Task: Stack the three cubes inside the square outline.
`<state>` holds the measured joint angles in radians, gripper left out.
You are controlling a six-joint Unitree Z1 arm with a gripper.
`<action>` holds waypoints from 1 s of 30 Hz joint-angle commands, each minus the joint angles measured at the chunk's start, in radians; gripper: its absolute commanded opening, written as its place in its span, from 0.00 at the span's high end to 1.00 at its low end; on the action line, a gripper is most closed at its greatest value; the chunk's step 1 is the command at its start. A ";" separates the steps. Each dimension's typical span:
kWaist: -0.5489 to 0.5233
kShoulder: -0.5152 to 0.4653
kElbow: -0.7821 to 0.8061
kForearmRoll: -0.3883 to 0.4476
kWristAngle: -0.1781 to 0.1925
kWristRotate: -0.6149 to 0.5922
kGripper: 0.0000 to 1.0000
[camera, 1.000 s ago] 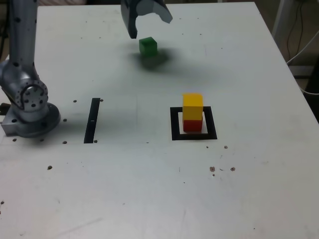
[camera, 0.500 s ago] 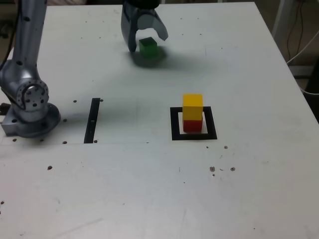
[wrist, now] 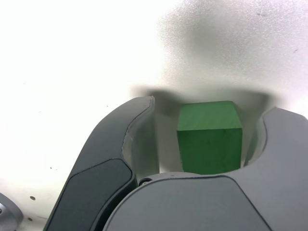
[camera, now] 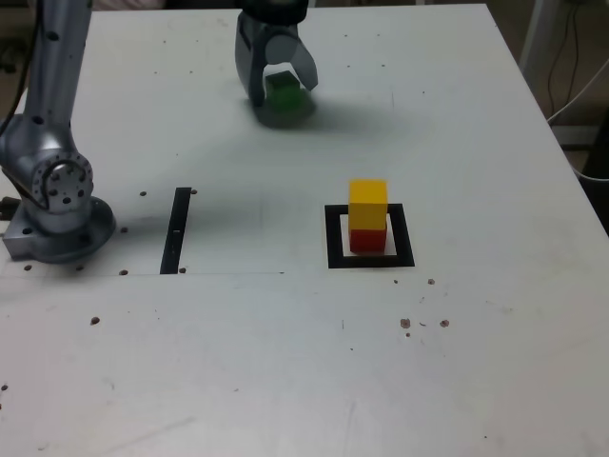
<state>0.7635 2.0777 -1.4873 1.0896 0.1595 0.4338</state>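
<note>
The green cube (wrist: 209, 139) is straddled by the half-open claw (camera: 277, 88) for grasping, gap visible on one side; nothing is gripped yet

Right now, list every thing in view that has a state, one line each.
Gripper: jaws down at the table, astride the green cube, a gap showing on one side; grip not confirmed.
Green cube: on the table, between the jaws.
Yellow cube: stacked on the red cube.
Red cube: inside the square outline, under the yellow.

surface: white table (camera: 285, 362) | on it: green cube (camera: 283, 90), black square outline (camera: 333, 238), red cube (camera: 367, 240), black strip (camera: 176, 229), arm base (camera: 57, 224)
</note>
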 commanded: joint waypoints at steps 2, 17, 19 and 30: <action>0.002 0.004 -0.003 -0.001 -0.005 0.002 0.45; 0.001 0.003 -0.021 -0.006 -0.018 0.011 0.79; 0.000 -0.001 -0.021 -0.006 -0.022 0.015 0.80; -0.065 -0.081 -0.038 0.025 -0.065 0.012 0.80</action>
<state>0.7333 2.0469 -1.5117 1.1013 0.1048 0.4544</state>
